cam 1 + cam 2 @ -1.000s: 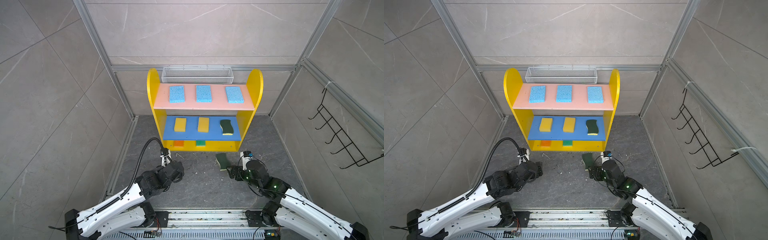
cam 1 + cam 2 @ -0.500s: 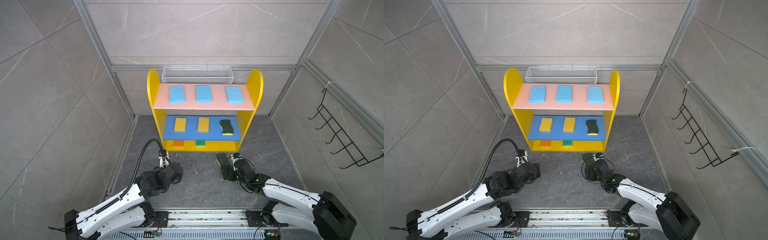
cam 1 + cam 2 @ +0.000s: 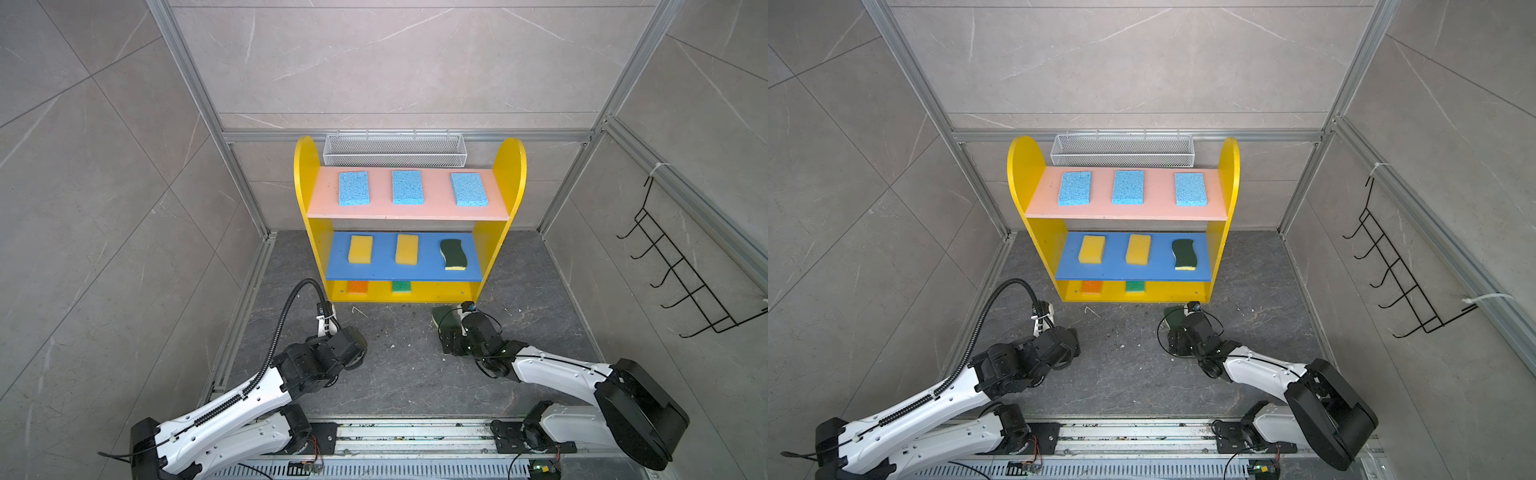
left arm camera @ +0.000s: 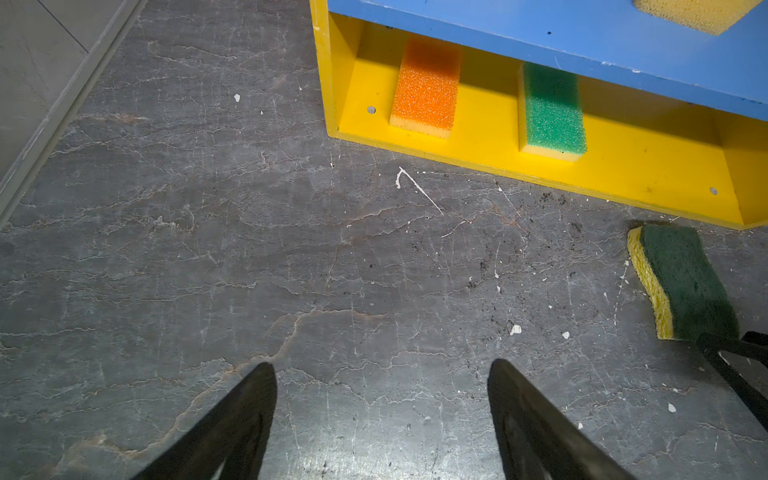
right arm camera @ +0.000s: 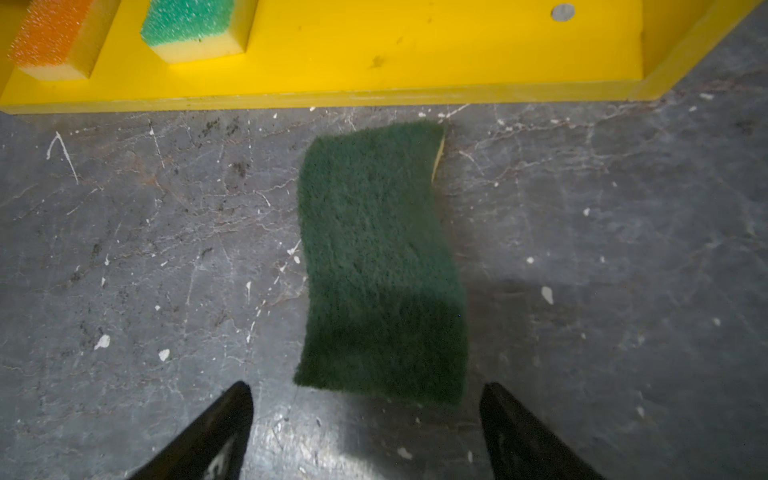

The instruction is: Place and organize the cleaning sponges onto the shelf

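The shelf [image 3: 305,166] [image 3: 1019,166] stands at the back. Three light blue sponges [image 3: 407,187] lie on its pink board. Two yellow ones [image 3: 360,249] and a dark-green wavy one [image 3: 453,253] lie on the blue board. An orange sponge [image 4: 428,83] and a bright green one [image 4: 550,108] sit on the yellow bottom. Another dark-green sponge [image 5: 378,257] [image 3: 440,318] [image 3: 1173,316] [image 4: 685,282] lies on the floor before the shelf's right end. My right gripper [image 5: 365,390] is open, its fingertips just short of that sponge. My left gripper [image 4: 381,365] is open over bare floor.
A white wire-mesh basket [image 3: 395,149] hangs behind the shelf. A black wire hook rack [image 3: 681,274] is on the right wall. The dark stone floor [image 3: 399,365] carries small white crumbs. Aluminium frame posts run along the floor's left and right edges.
My right arm has dropped low and slid left toward the floor sponge. My left gripper has opened a little wider and its arm has barely moved.
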